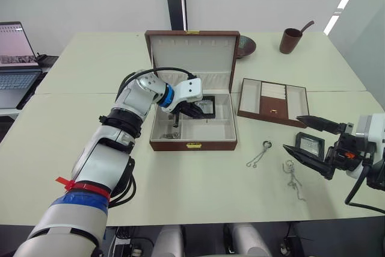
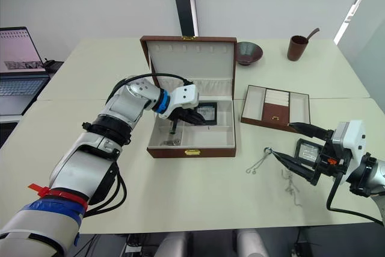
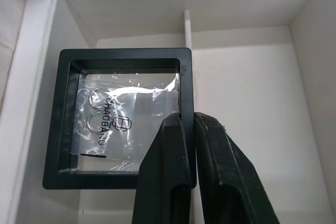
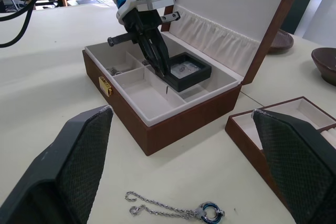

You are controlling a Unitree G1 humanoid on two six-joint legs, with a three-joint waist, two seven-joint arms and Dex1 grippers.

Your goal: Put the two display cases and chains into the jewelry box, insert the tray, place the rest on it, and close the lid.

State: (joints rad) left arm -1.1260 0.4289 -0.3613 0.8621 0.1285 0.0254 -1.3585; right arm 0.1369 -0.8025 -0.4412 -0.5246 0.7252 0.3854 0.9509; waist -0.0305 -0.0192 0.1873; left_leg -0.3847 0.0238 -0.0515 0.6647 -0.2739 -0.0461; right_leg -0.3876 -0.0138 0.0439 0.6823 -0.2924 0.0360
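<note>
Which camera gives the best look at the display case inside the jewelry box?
The left wrist view: the display case appears close, two rings visible, left claw shut on its edge. The right wrist view shows it small; in the eye views the claw partly covers it.

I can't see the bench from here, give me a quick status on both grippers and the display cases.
Left gripper shut on first display case, inside jewelry box. Right gripper open, clear of second display case on table. Two chains on table. Nothing blocking.
</note>
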